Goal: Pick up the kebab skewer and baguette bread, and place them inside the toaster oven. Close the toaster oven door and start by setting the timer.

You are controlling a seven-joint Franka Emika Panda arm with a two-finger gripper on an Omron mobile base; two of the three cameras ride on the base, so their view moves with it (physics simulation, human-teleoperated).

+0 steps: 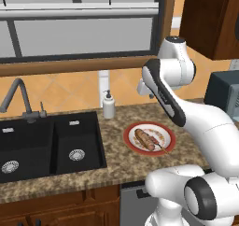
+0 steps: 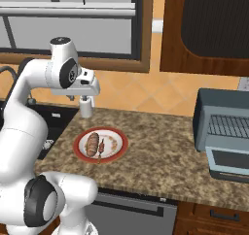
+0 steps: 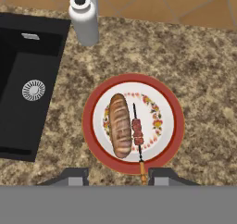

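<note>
Nearest in the hand view, the dark two-finger gripper (image 3: 118,176) hovers empty, fingers apart. Beyond, on the red-rimmed plate (image 3: 178,126), the thin meat-threaded kebab skewer (image 3: 137,133) lies at three o'clock of the plump golden-brown baguette bread (image 3: 120,125). Best descend centred over the meat. Farthest, the white soap bottle stands by the tiled wall.

A speckled brown granite-like counter (image 3: 203,79) carries a smooth red-rimmed plate (image 3: 177,126). The baguette bread (image 3: 120,126) looks crusty and golden; the sink (image 3: 23,84) is matt black, the soap bottle (image 3: 84,21) smooth white.
</note>
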